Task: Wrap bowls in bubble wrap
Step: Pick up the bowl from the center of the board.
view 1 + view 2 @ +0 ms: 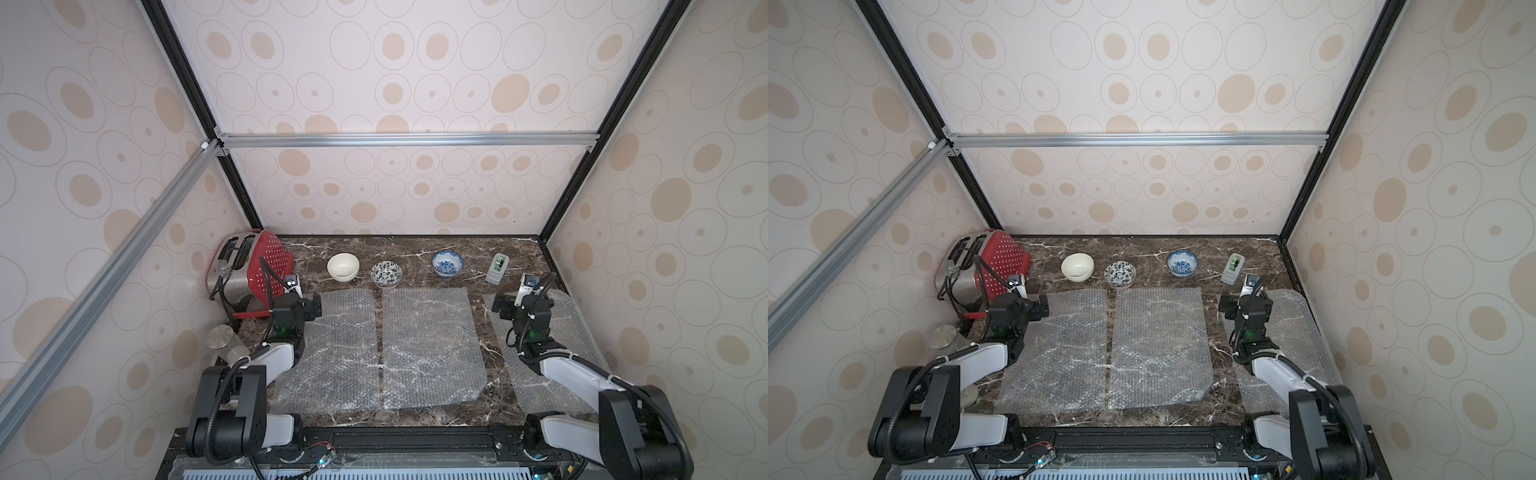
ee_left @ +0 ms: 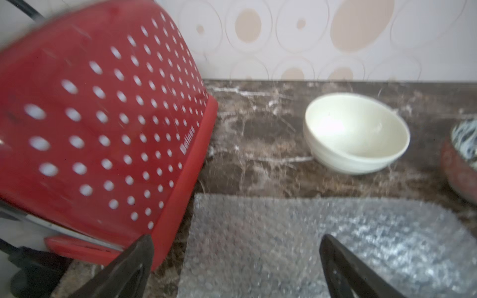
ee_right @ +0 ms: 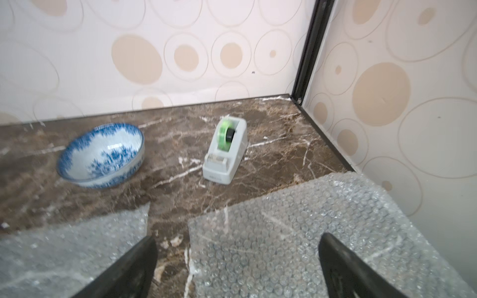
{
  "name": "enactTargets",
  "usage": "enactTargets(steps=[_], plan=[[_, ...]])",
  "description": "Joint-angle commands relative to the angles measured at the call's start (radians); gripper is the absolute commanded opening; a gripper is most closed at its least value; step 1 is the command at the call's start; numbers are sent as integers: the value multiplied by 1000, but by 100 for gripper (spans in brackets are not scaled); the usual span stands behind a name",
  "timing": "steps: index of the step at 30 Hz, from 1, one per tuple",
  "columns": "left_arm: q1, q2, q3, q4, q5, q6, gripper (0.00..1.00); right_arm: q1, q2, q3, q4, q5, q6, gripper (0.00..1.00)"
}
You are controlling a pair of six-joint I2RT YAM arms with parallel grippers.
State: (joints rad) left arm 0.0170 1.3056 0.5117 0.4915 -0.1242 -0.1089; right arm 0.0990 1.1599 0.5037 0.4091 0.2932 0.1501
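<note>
While both arms hang low over the brown marble table (image 1: 415, 249), 3 bowls stand upright and empty in a row near its far edge, each apart from the others. The cream bowl (image 1: 343, 267) is plain and sits nearest the toaster (image 1: 253, 266). The leaf-patterned bowl (image 1: 386, 274) is white with dark leaves and stands just beside the cream bowl. The blue-patterned bowl (image 1: 447, 263) stands farther right.

In front of the bowls, 3 sheets of bubble wrap lie flat, side by side: the left sheet (image 1: 336, 345), the middle sheet (image 1: 430, 345) and the right sheet (image 1: 577, 328). Each is clear and cloudy with small bubbles, and the marble veins show through. The right sheet's outer edge curls up by the wall.

There is 1 red toaster with white dots, 1 grey tape dispenser (image 3: 225, 152) with a green roll, and 1 jar (image 1: 222, 338) with a metal lid.

Of the 2 grippers, the left gripper (image 2: 236, 240) has its jaws spread wide over the far corner of the left sheet and pinches nothing. The right gripper (image 3: 238, 238) is spread the same way over the right sheet's far corner, also empty.
</note>
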Motion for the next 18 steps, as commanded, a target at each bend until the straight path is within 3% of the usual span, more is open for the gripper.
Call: enactTargets(steps=[1,3,6,9,12,18], plan=[[6,-52,136,-318,-45,-175,99,-10,-6,160,-383,-156,148,100],[6,-40,190,-385,56,-224,99,-10,77,272,-476,-286,165,97],[6,-2,245,-422,220,-328,99,-8,242,471,-635,-383,229,89],[6,30,273,-436,357,-409,100,0,427,683,-806,-486,254,72],[3,26,264,-446,415,-461,99,5,599,847,-900,-574,293,56],[-29,-32,250,-528,459,-446,99,24,837,1104,-1022,-549,317,52]])
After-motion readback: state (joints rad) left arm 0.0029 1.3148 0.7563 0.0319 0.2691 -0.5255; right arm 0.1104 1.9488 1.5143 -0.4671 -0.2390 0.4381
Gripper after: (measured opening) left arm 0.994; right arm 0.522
